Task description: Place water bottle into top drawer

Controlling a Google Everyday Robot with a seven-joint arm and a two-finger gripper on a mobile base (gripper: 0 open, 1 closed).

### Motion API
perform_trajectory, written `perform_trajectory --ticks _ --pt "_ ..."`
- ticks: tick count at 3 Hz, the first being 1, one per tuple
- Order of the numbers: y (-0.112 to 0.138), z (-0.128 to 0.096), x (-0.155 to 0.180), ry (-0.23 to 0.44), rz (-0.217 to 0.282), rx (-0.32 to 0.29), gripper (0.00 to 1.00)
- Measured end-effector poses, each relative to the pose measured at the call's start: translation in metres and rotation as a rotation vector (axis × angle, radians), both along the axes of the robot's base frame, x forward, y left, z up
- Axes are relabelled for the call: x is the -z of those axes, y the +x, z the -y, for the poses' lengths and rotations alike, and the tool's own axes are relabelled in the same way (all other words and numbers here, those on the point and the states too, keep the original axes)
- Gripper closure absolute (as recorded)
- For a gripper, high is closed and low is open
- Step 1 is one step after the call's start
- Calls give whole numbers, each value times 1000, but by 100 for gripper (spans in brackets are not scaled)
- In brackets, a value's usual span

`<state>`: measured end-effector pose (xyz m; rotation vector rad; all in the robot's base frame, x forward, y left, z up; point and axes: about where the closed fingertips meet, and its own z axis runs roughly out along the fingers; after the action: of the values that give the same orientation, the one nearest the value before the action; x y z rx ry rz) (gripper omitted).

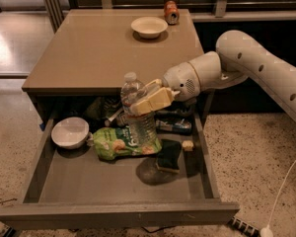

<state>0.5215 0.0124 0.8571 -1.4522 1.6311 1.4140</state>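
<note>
One camera view is giving us the whole scene. We are seeing the two-finger gripper [141, 98] at the end of the white arm [256, 65], hanging over the back half of the wide shallow grey top drawer [113, 215], which is standing pulled out. Its cream fingers [157, 99] are squeezing the clear ribbed plastic water bottle [136, 118] around its shoulder, one finger in front and one behind. The bottle is standing nearly upright, white cap up, its lower half reaching down below the gripper into the drawer. We cannot tell whether its base is touching anything.

Directly beneath the gripper, a green snack bag [119, 146] is lying flat, with the bottle's base overlapping it. Below the gripper and towards the arm's side, a dark sponge [168, 156] is lying on the drawer floor, with a small tan lump [188, 145] just beside it. On the opposite side, well apart from the gripper, a white bowl [70, 131] is sitting in the drawer's corner.

Beyond the gripper, on the tan cabinet top [93, 53], a cream bowl [149, 26] and an orange soda can [171, 12] are standing near each other.
</note>
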Motion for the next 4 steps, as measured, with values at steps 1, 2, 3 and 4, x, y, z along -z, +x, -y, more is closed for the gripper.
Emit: perform_trajectory --ticks 1,2,3,4 --pt "-16 3 9 12 -15 -7 100" --pt "-37 7 22 52 -25 0 100" --pt "-45 9 31 55 -22 8 100" --pt "-45 5 30 134 -61 -24 100"
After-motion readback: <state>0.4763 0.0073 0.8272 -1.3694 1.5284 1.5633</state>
